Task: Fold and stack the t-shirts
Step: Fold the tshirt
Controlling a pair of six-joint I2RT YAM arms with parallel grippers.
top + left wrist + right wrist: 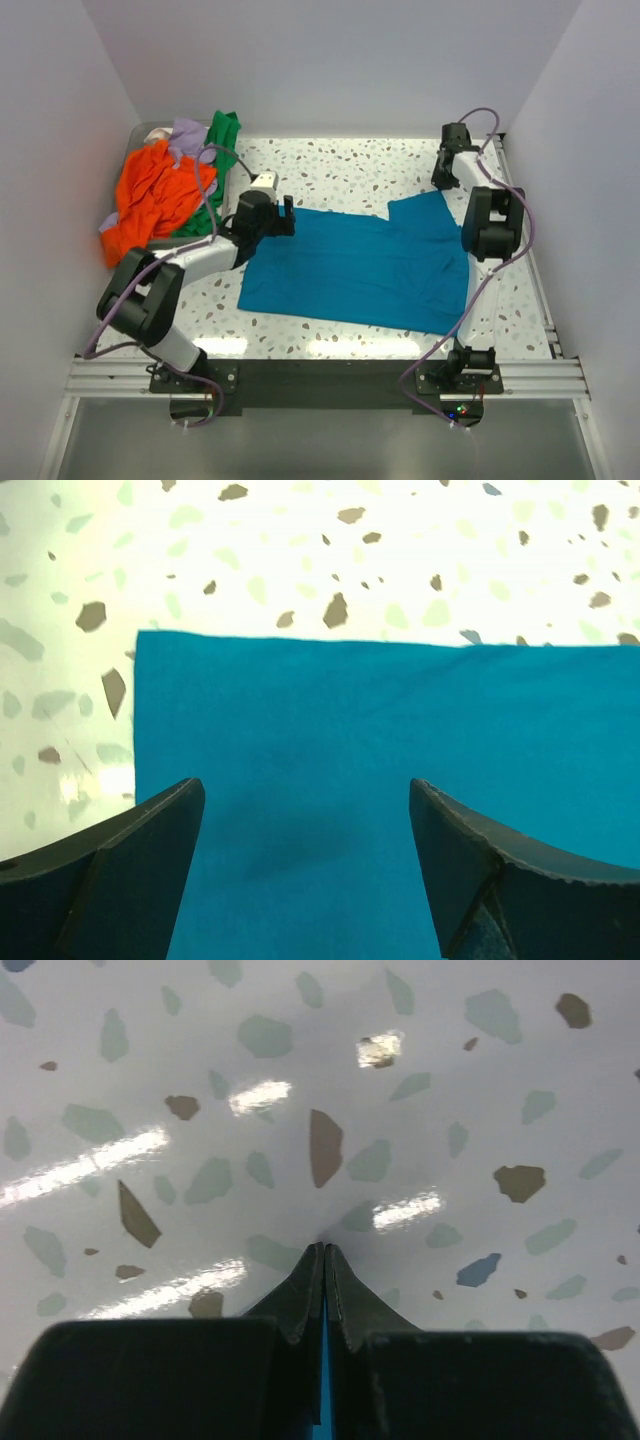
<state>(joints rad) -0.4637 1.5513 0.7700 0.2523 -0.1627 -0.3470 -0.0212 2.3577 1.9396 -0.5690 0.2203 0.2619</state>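
Barely begun: the teal shirt (360, 265) lies spread mid-table, not yet folded up, the left gripper (305, 790) gaping empty over its far-left corner, the right gripper (323, 1250) closed, apparently on a sliver of its edge, and the other shirts (155, 195) heaped at the far-left.

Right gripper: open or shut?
Shut. In the right wrist view the right gripper has its fingertips together, with a sliver of the teal t-shirt pinched between them.

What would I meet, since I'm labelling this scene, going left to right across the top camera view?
Orange shirt → green shirt → teal shirt → right arm.
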